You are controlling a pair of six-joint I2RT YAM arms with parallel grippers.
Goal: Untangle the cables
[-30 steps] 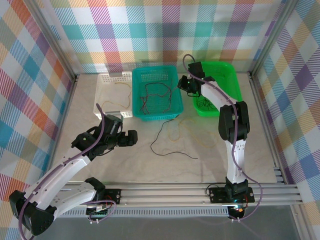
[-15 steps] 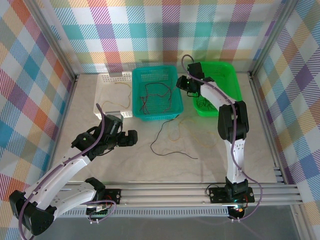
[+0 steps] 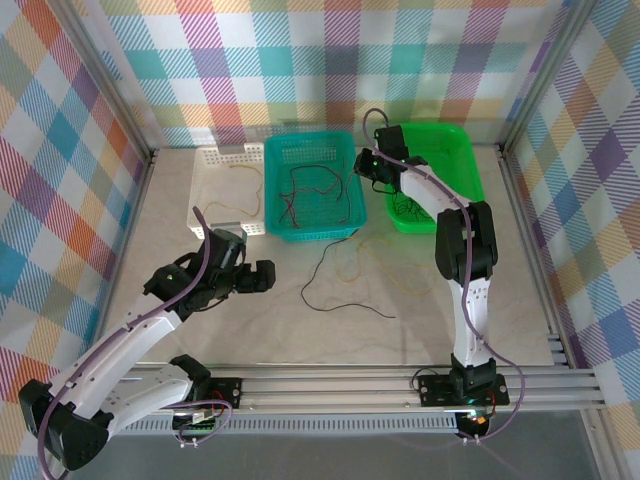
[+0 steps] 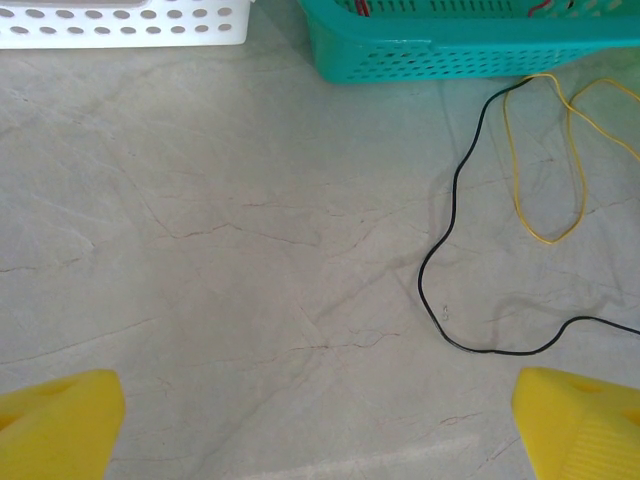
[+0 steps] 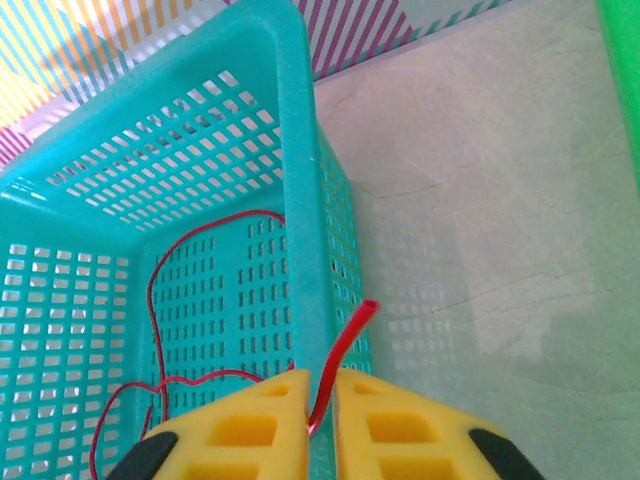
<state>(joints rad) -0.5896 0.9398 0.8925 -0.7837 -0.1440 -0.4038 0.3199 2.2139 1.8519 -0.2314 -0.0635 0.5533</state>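
My right gripper (image 5: 322,400) is shut on a thin red cable (image 5: 340,355) whose free end sticks up between the yellow fingers. It hovers over the right rim of the teal basket (image 5: 295,150), where more red cable (image 5: 155,290) loops on the floor. From above, the right gripper (image 3: 370,165) sits between the teal basket (image 3: 310,236) and the green basket (image 3: 455,140). A black cable (image 4: 440,240) and a yellow cable (image 4: 575,180) lie loose on the table. My left gripper (image 4: 320,430) hangs open over bare table, left of them.
A white basket (image 3: 215,160) holding a yellow cable stands left of the teal one. A dark tangle of cables (image 3: 408,208) lies in the green basket. Metal frame rails line the table's sides and near edge.
The right gripper has edged slightly back and left, toward the teal basket's rim. The left arm has not moved.
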